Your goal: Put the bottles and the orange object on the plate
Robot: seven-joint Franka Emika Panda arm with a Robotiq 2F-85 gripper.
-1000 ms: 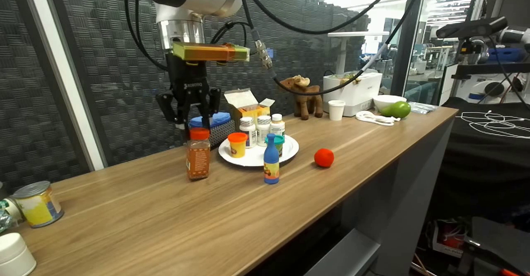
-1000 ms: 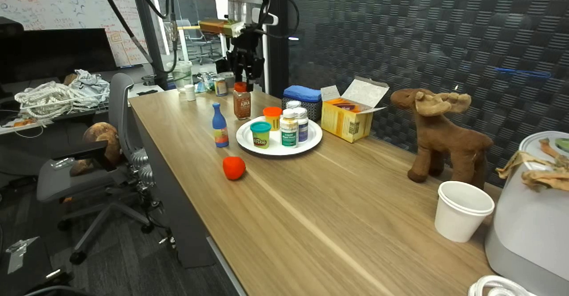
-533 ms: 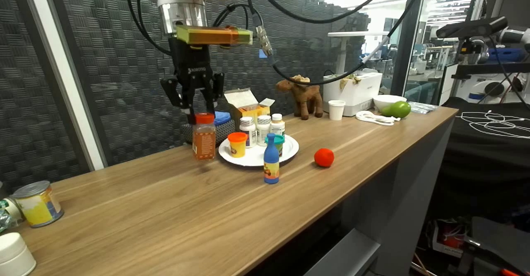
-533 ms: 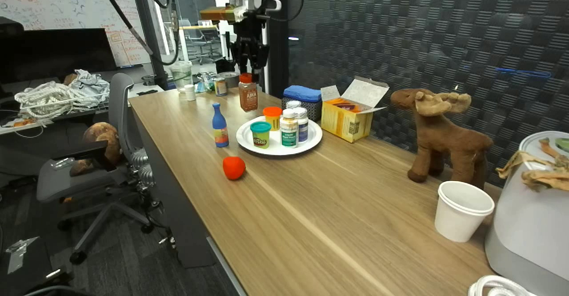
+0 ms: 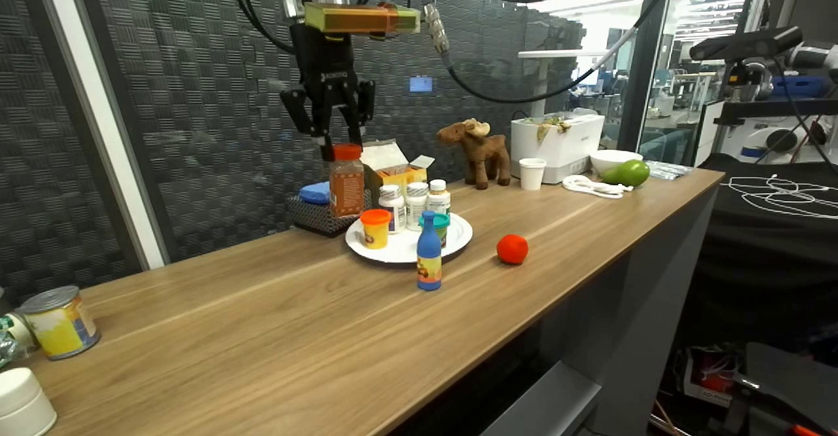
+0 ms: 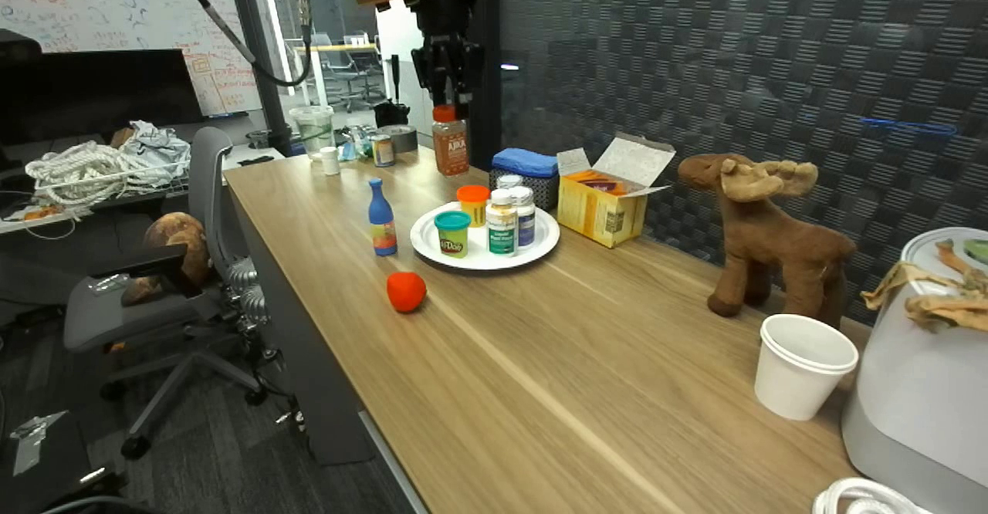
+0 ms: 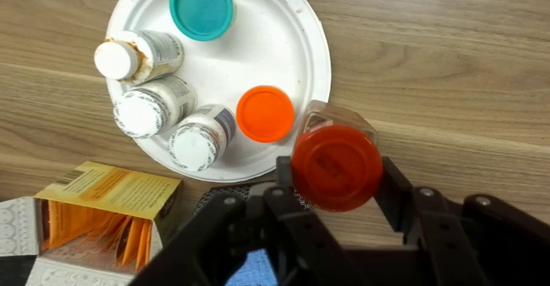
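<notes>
Red-capped bottle (image 5: 347, 190) hangs in the tool (image 5: 342, 146), in an exterior view, with its long axis nearly vertical and the cap (image 5: 347, 152) pointing up. The fingers (image 5: 327, 150) of the tool are clamped on this cap from two sides. The base of the bottle is above the desk (image 5: 262, 331), close to the edge of the white plate (image 5: 400, 250). Behind it is seen a dark mesh basket (image 5: 311, 217) with a blue cloth (image 5: 315, 192) at its top.

In an exterior view the label (image 6: 453, 147) of the bottle is turned toward the camera. The plate carries three white bottles (image 6: 502, 228), a tub with orange lid (image 6: 473, 207) and a tub with teal lid (image 6: 453, 238), all upright. A blue bottle (image 6: 381, 219) stands on the desk near the plate, its neck (image 6: 377, 191) up, and the red-orange round object (image 6: 406, 292) rests on the desk, also apart from the plate.

In the wrist view the cap faces the camera, and the transparent body (image 7: 320, 112) slants away behind it, toward the top of the view, overlapping the plate's rim in sight, just beside the tub with orange lid. If it touches this tub, I cannot tell. The yellow box (image 7: 107, 191) has its flaps (image 7: 17, 228) spread and contains orange packets (image 7: 77, 223).
</notes>
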